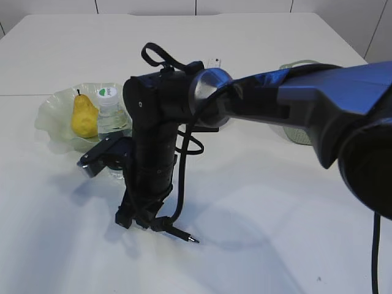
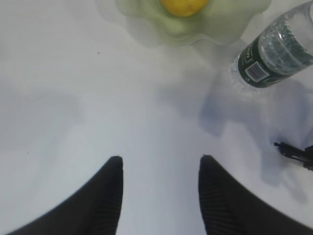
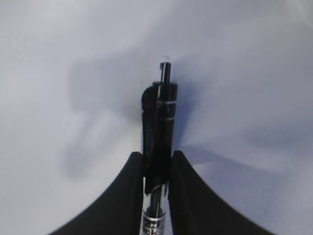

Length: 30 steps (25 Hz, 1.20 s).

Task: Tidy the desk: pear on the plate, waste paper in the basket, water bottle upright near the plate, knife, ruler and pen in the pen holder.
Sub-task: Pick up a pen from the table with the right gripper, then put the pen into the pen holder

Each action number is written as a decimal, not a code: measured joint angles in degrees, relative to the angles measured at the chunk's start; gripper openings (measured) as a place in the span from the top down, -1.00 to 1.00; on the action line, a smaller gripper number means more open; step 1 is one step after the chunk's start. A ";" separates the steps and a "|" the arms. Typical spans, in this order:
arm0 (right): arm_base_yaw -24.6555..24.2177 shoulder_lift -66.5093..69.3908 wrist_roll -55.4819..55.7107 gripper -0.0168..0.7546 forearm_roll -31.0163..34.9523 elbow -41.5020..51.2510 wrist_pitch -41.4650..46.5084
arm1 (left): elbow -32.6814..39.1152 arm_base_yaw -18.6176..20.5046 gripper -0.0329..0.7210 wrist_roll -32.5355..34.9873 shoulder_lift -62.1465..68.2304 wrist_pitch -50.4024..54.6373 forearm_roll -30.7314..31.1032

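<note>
Pinching the black pen (image 3: 159, 122) near its clip end, the right gripper (image 3: 157, 169) has both fingers pressed on the barrel, tip low over the desk (image 1: 275, 233); left gripper (image 2: 160, 196) hangs spread w/ nothing between, high above bare desk. Risk, imo: grip sits off-centre, so the pen could pivot or slip on the way to the holder, which I can only partly spot behind the right arm. Pear (image 1: 84, 116) is on the plate (image 1: 52, 119), water bottle (image 1: 110, 113) upright beside it; barcode on the dark green label visible, text on it & on the pen band too blurred to read.
</note>
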 joint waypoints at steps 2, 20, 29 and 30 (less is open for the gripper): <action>-0.31 -1.68 0.11 0.67 0.00 0.00 0.69 | 0.00 0.00 -0.01 0.00 0.00 0.00 0.00; -12.81 -18.93 0.33 0.68 4.25 0.00 4.29 | 0.00 0.00 -0.01 0.00 0.00 1.48 0.00; -19.33 -21.45 0.33 0.68 7.22 0.20 -0.99 | 0.00 0.00 -0.01 0.00 0.00 1.61 -0.59; -19.36 -21.45 0.33 0.68 7.22 0.32 -1.93 | 0.00 0.00 -0.01 0.00 0.00 1.61 -0.86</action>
